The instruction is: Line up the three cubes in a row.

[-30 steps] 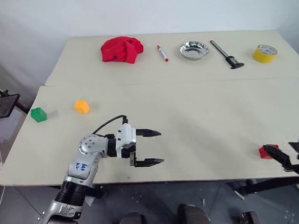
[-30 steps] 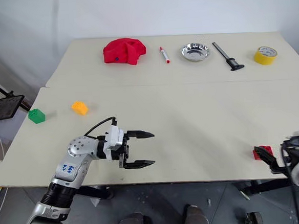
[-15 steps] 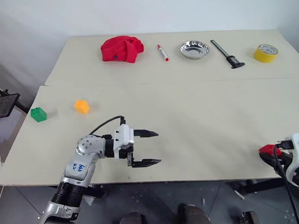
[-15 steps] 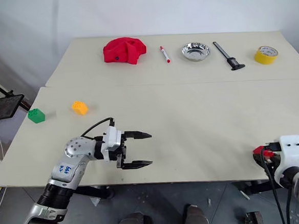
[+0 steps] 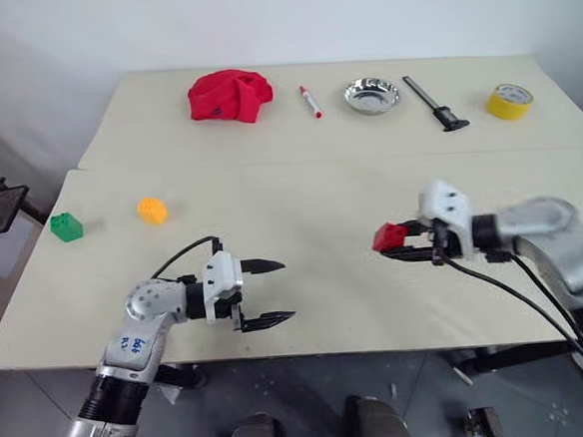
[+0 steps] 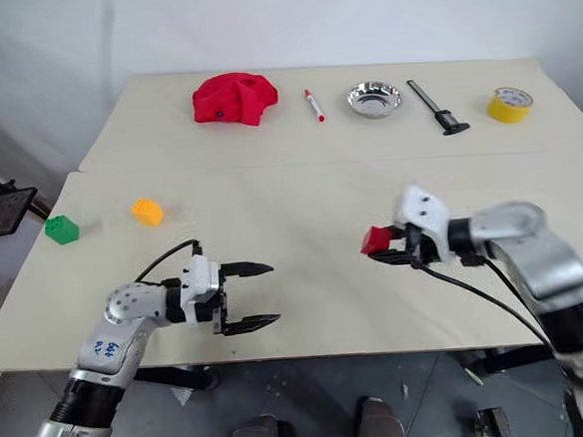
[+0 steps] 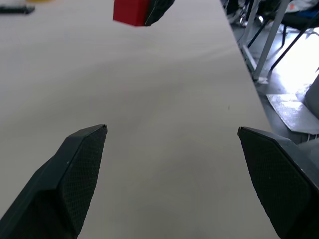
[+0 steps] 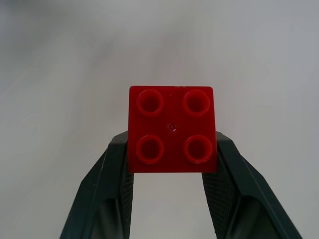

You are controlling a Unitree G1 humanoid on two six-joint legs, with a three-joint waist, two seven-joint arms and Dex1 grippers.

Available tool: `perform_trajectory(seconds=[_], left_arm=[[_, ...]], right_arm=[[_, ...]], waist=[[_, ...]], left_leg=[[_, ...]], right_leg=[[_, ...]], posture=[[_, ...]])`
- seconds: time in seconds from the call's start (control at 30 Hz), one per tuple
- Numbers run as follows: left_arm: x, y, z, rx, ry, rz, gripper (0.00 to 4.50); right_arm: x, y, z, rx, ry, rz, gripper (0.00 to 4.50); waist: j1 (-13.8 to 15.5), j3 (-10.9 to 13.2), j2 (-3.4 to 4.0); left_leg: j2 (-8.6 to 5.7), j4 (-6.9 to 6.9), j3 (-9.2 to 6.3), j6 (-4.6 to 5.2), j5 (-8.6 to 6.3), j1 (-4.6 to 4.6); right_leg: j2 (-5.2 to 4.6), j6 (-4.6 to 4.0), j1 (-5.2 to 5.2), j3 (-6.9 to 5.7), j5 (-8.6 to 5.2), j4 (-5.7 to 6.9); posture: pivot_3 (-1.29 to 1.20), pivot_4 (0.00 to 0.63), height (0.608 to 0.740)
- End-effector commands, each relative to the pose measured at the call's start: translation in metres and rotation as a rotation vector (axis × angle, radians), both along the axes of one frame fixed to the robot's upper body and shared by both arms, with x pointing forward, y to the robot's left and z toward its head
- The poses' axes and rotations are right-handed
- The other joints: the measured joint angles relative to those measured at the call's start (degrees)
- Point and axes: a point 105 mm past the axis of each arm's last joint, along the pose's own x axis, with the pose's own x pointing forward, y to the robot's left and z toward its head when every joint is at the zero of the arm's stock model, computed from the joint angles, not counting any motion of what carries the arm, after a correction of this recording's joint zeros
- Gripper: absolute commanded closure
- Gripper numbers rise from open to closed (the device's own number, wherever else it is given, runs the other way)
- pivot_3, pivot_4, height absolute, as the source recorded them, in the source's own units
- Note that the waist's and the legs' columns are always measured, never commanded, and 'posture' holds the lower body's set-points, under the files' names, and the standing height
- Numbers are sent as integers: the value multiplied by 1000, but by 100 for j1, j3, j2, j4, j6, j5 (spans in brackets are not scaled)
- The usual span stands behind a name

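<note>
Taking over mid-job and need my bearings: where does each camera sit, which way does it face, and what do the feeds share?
Left and right eye views: on the head, looking forward and down over the table; both arms show, with the left gripper open and the right gripper shut on the red cube.
Left wrist view: looks along its own spread fingers across the tabletop toward the red cube.
Right wrist view: looks along its fingers at the cube's studs.
Shared: every view shows the red cube.
</note>
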Motion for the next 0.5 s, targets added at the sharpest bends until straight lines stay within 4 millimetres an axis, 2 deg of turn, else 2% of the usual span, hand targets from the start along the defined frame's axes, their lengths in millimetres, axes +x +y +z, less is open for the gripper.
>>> perform_trajectory(seconds=[0.03,0.13,0.3,0.43,0.5], left_arm=[[-3,3,11,-8,-50,24,0],[-8,8,10,-7,-47,58,0],[-15,14,5,-2,-32,97,0],[-13,18,7,-6,-40,127,0],[-11,21,8,-9,-44,148,0]], right_arm=[[10,3,-14,-114,23,80,2999],[17,6,-21,-160,33,100,2999],[18,13,-26,-134,50,125,2999],[17,14,-27,-106,64,144,2999],[20,13,-26,-103,50,144,2269]], waist=[[7,0,0],[-4,-1,1],[-19,-1,0],[-14,-1,0],[-21,-1,1]], left_leg=[[-1,1,0,-1,0,-16],[-2,9,-6,-6,-1,-57],[6,7,-5,-14,-4,-47],[8,14,-5,-22,2,-37],[9,15,-5,-22,2,-30]], right_leg=[[-2,1,-6,-13,0,-1],[-6,10,-35,-48,6,14],[-5,18,-28,-76,9,17],[-3,15,-14,-76,9,17],[-3,14,-6,-75,9,16]], posture=[[0,150,740],[0,150,740],[0,150,740],[0,150,740],[0,150,740]])
